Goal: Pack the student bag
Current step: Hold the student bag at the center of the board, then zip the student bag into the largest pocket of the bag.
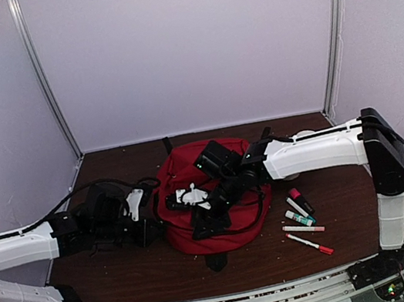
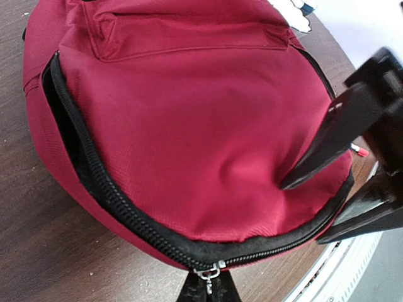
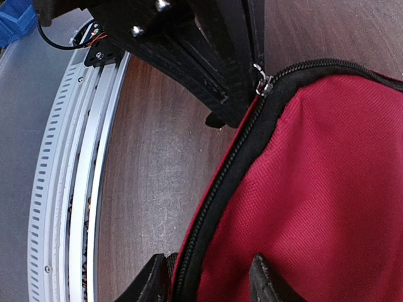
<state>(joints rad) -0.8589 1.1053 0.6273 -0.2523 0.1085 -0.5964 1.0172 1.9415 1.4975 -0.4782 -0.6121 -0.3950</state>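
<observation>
The left gripper point(image 2: 208, 291), clenched on the metal zipper pull point(image 2: 208, 274) of the large red fabric backpack point(image 1: 228, 232) lying centred on the dark wooden table point(image 1: 129, 272), should tug along the black zipper track point(image 2: 94, 182) only once the right gripper point(image 3: 208, 280), jaws parted astride that seam, clamps the rim.

From the overhead camera you look forward and down from above and behind the arm bases, taking in the whole table point(image 1: 130, 277) up to the back wall point(image 1: 183, 45). Your left wrist camera sits close against the red bag point(image 2: 189, 138), looking across it to the right tool point(image 2: 302, 214). Your right wrist camera, equally close, looks back at the left tool point(image 3: 245, 94). Both share the zipper pull point(image 2: 208, 273) and the rail point(image 3: 82, 189).
</observation>
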